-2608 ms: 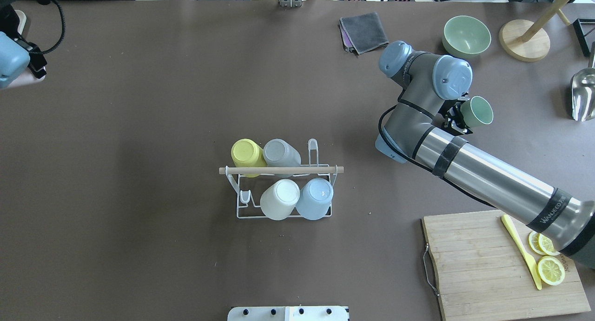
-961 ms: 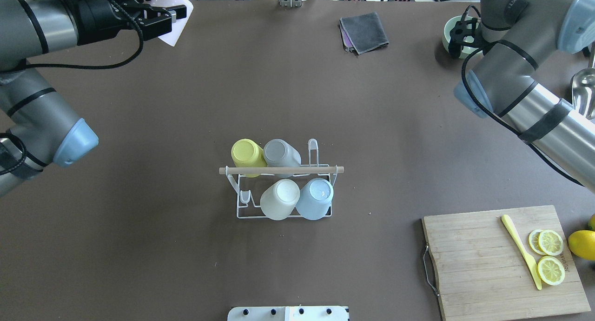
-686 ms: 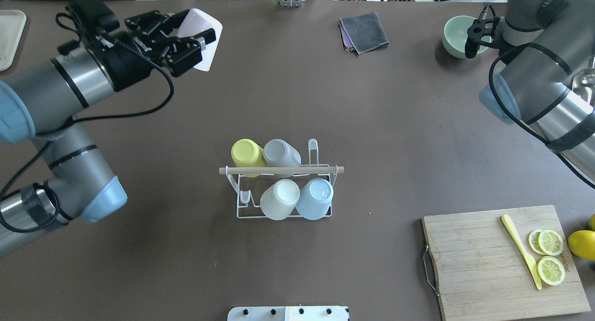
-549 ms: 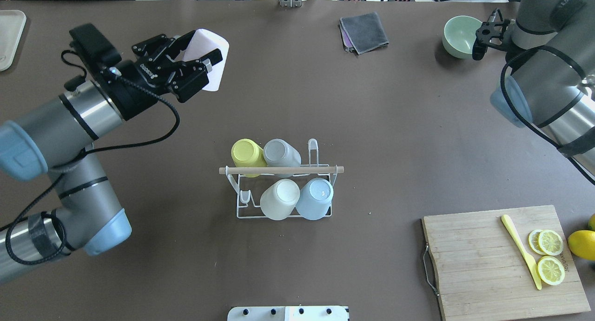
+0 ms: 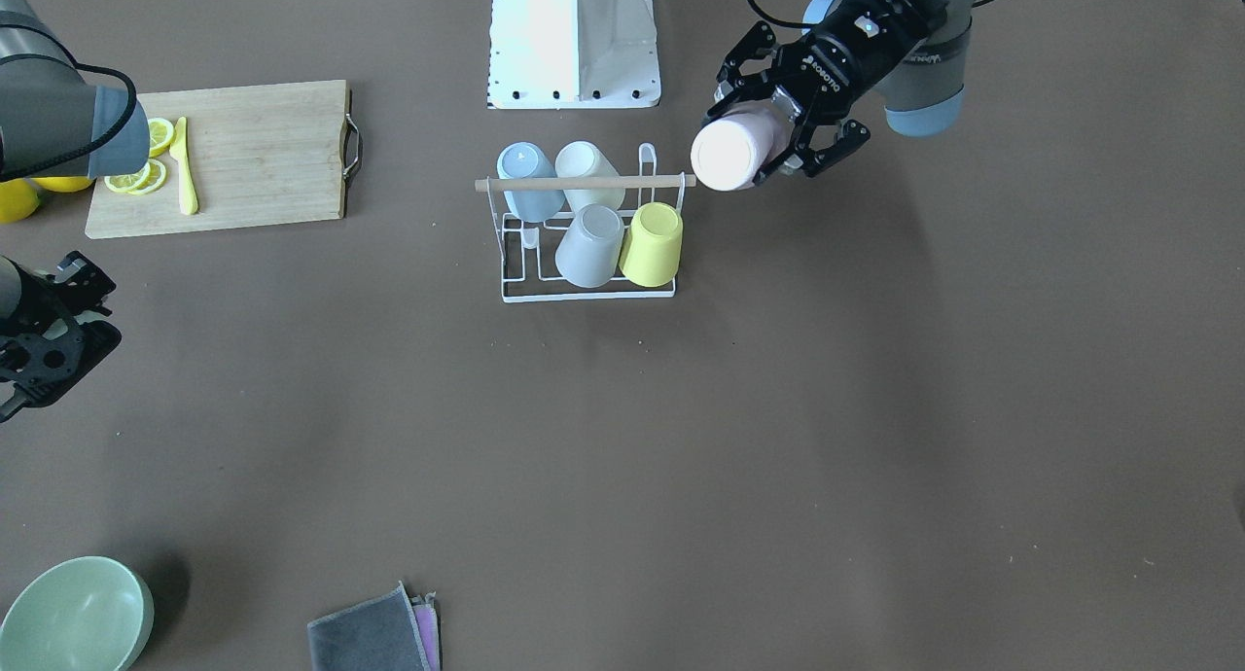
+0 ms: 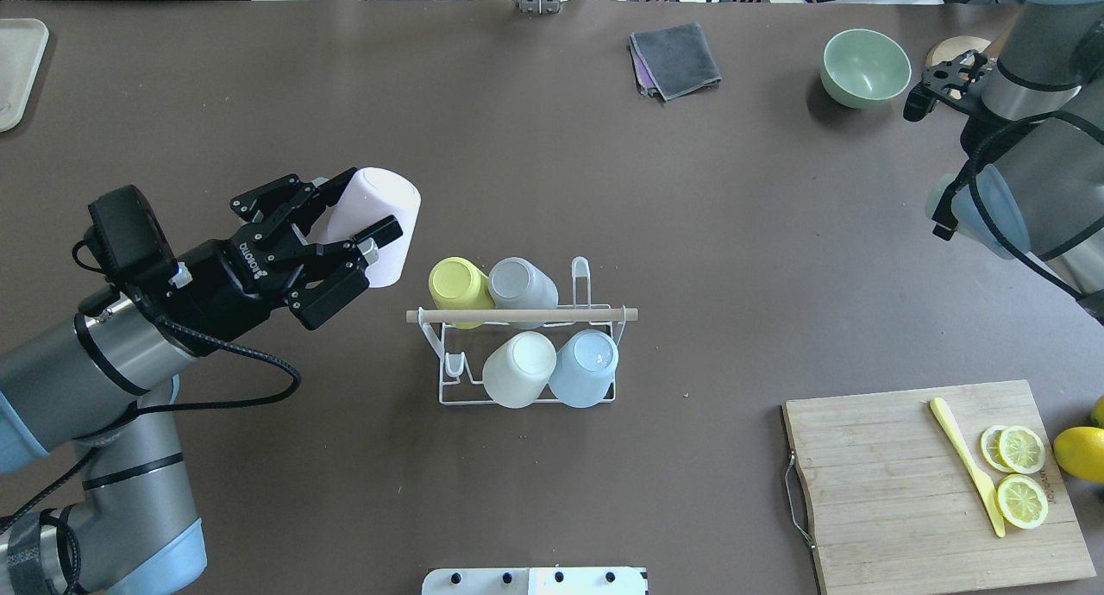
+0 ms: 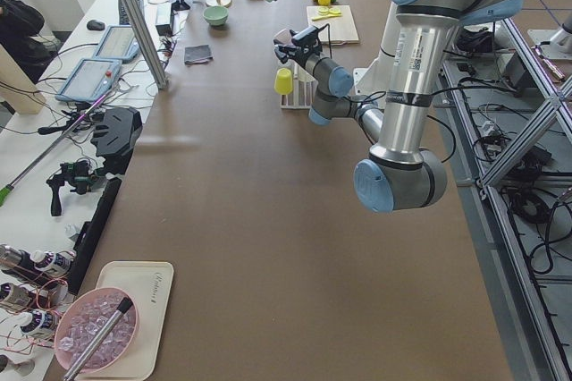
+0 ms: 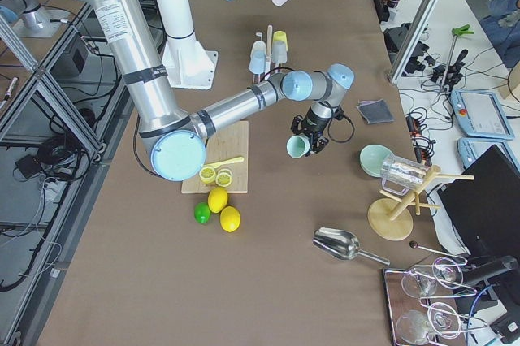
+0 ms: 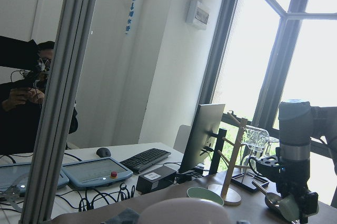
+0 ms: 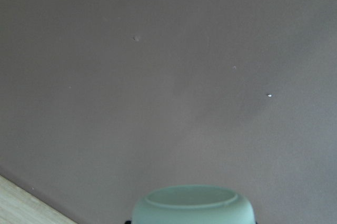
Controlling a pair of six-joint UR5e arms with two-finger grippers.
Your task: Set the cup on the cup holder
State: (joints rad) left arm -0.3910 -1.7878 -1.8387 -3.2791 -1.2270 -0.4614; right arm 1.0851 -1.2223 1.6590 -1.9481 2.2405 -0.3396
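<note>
Firstly, far left: left gripper [image 6: 354, 209], jaws pinching pink cup [image 6: 379, 194], aloft near cup holder [image 6: 526, 316]. Tip mouth down, lower squarely over free peg [image 6: 454, 364], clear of yellow cup [image 6: 457, 286]. Far right: right gripper [image 8: 307, 136], jaws pinching green cup [image 8: 296, 147].

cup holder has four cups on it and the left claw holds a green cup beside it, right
No: the left claw holds a pink cup, not green, beside the cup holder; the overhead exterior view shows it. The rest stands.
</note>
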